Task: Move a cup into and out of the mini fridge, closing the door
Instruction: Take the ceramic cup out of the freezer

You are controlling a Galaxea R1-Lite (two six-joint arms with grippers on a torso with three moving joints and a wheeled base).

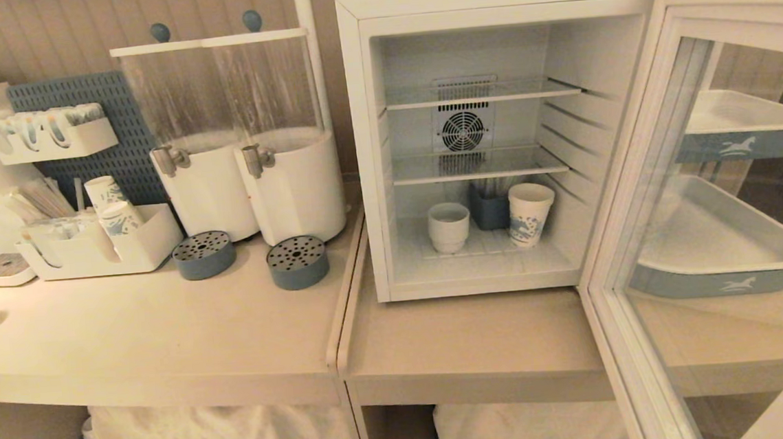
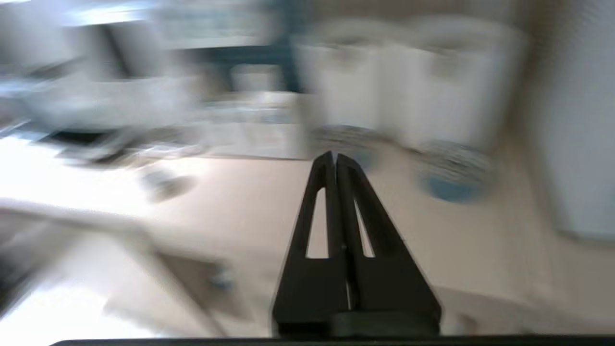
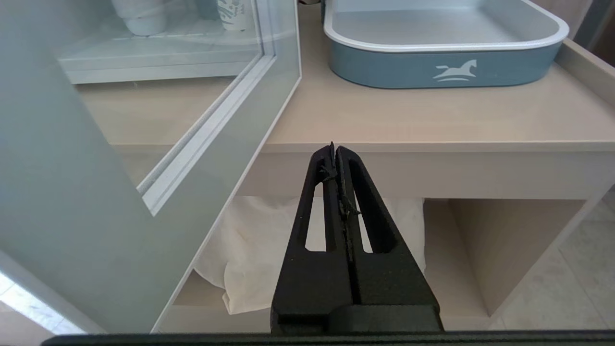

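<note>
Fridge door (image 1: 702, 225) stands swung wide at the right, mini fridge (image 1: 496, 136) open. Inside on the fridge floor the cup (image 1: 448, 226) sits upright, mouth up, near a blue holder (image 1: 489, 209) and a printed paper cup (image 1: 531, 214). Left gripper (image 2: 335, 158) and right gripper (image 3: 335, 150) are both closed on nothing.

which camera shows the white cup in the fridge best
The head view: the cup stands whole on the mini fridge floor. The right wrist view catches only its base through the door glass; the left wrist view misses it.
</note>
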